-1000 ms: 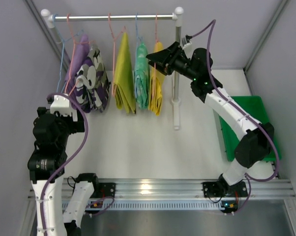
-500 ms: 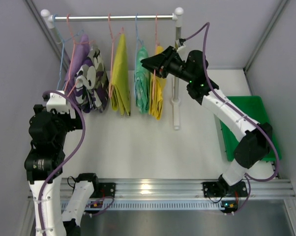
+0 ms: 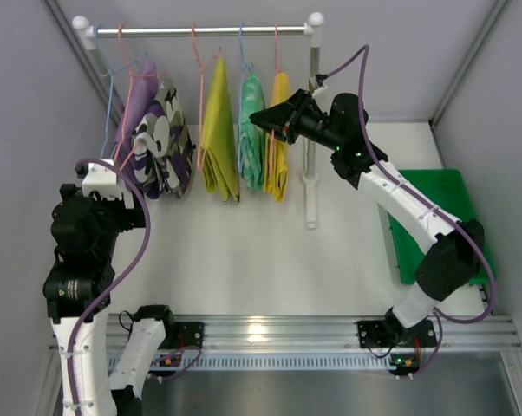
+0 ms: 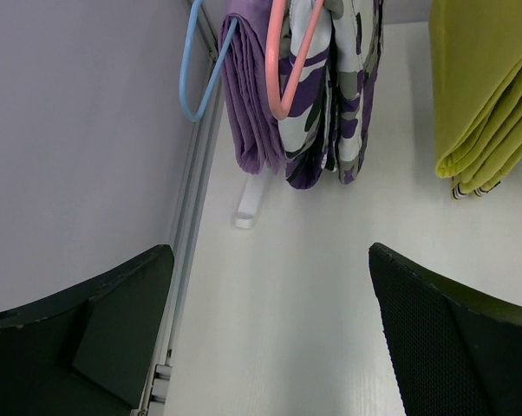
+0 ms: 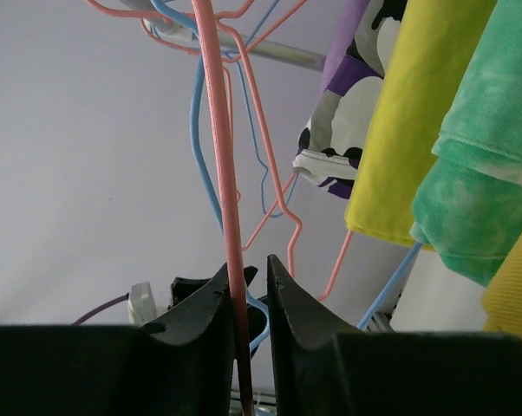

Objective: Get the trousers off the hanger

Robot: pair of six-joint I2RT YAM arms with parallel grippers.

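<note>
The right claw [image 5: 254, 276] is closed almost fully on a pink hanger [image 5: 218, 156], whose wire is pinched between the jaws. The yellow pair [image 3: 279, 143] is hung just beside that claw, and it is judged to be the pair carried by this hanger. Beyond it, further from the claw, the mint pair [image 3: 251, 139] and the olive pair [image 3: 218, 139] are hung from the rail [image 3: 200, 30]. The left claw [image 4: 271, 260] is spread wide and nothing is held in it. No pair has been taken off yet, so all five are left to do. No brand or writing can be read.
</note>
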